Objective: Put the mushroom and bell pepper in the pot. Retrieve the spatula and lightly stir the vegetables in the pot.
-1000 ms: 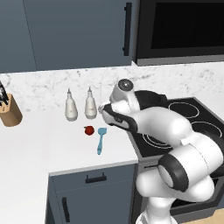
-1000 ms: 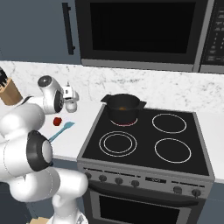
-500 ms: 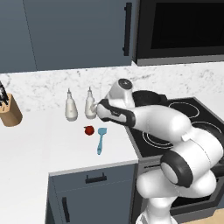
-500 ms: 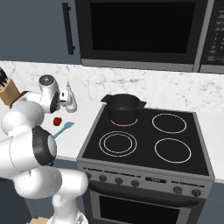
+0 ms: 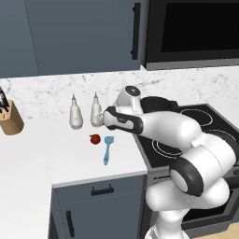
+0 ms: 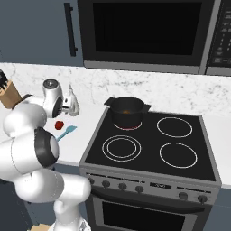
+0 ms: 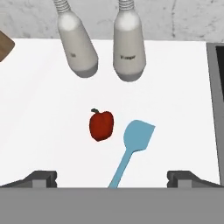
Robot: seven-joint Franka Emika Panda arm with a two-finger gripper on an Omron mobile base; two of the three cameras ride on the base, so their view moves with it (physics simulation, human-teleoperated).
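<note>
The red bell pepper (image 7: 101,124) lies on the white counter, with the light-blue spatula (image 7: 133,146) just right of it, blade toward the shakers. My gripper (image 7: 113,178) hovers above both, open wide, with nothing between its fingertips (image 7: 41,177). From the left base the hand (image 5: 108,119) hangs over the counter behind the pepper (image 5: 94,138) and spatula (image 5: 108,148). The black pot (image 6: 127,111) stands on the stove's back left burner. A small brown spot inside it looks like the mushroom.
Two white shakers (image 7: 78,50) (image 7: 129,48) stand just behind the pepper. The stove's edge (image 7: 218,87) borders the counter on the right. A wooden knife block (image 5: 10,119) stands far left. The counter's front edge runs close below the spatula.
The hand has drifted a little left, away from the stove and over the pepper and spatula. The gripper stays open. Pepper, spatula and pot have not moved.
</note>
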